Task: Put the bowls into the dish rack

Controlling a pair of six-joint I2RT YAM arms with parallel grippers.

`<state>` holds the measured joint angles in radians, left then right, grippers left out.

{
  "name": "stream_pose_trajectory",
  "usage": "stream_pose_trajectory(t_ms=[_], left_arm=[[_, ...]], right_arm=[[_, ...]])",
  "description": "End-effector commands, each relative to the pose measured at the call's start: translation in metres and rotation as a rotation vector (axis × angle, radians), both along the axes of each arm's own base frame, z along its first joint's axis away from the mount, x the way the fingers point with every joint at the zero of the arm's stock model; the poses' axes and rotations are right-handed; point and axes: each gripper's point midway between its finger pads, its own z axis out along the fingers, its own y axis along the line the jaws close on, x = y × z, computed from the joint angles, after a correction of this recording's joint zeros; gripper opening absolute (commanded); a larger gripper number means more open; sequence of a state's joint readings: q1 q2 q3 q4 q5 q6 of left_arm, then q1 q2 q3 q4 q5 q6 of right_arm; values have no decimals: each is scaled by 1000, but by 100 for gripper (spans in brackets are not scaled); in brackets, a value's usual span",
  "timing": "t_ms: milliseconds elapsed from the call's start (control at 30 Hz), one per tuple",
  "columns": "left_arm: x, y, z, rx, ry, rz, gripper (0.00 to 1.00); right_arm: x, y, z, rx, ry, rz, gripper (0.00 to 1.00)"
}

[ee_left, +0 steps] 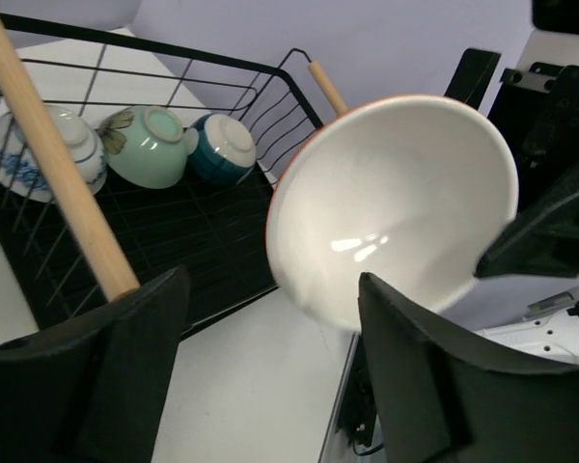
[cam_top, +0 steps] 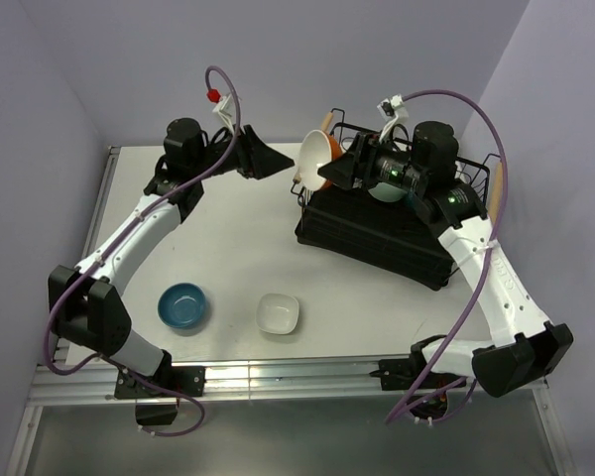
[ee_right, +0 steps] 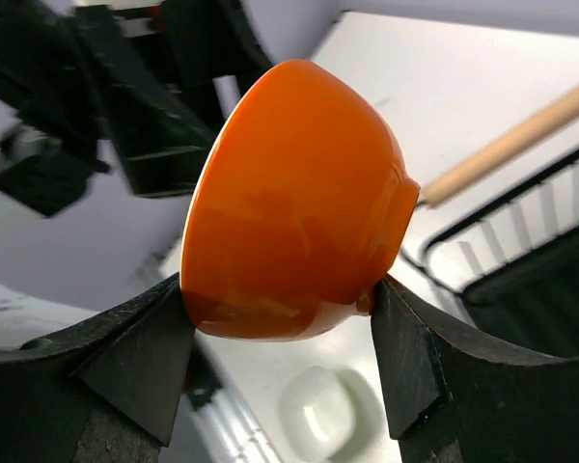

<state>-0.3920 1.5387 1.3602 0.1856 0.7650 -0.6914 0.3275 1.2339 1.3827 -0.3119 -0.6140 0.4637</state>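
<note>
A bowl [cam_top: 317,161], white inside and orange outside, hangs on its side just left of the black wire dish rack [cam_top: 377,238]. My right gripper [cam_top: 339,171] is shut on it, one finger at its rim and the other at its foot. My left gripper [cam_top: 286,167] stands open at the bowl's rim. Its fingers [ee_left: 420,376] are spread, and the white inside [ee_left: 396,203] faces them. Three bowls lie in the rack: blue-and-white patterned [ee_left: 34,154], mint green [ee_left: 150,145] and blue-sided [ee_left: 222,149]. A blue bowl [cam_top: 182,304] and a squarish white bowl [cam_top: 278,313] sit on the table.
The rack has a light wooden handle at each end [cam_top: 494,188] [ee_left: 53,164]. Both arms meet over the rack's left end. The table's metal front rail [cam_top: 278,377] runs past the two loose bowls. Purple cables loop above both arms.
</note>
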Motion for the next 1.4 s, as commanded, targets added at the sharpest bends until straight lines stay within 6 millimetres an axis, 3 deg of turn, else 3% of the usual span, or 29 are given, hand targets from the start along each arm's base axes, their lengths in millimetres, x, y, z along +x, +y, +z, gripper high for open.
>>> stream_pose_trajectory(t_ms=[0, 67, 300, 567, 833, 1000, 1367], left_arm=[[-9, 22, 38, 7, -111, 22, 78], [-8, 29, 39, 20, -119, 40, 81], [-6, 57, 40, 51, -134, 103, 82], [-9, 70, 39, 62, -130, 142, 82], [-5, 86, 42, 63, -134, 189, 83], [-3, 95, 38, 65, -126, 208, 82], [-4, 104, 33, 78, -112, 224, 83]], right_arm=[[10, -32, 17, -169, -198, -87, 0], [19, -44, 10, -252, -213, -122, 0], [50, -88, -50, -678, -254, -120, 0], [104, -116, -99, -909, -136, -205, 0], [125, -113, -143, -994, -1, -199, 0], [126, -93, -161, -1031, -39, -134, 0], [130, -82, -195, -1122, -96, 9, 0]])
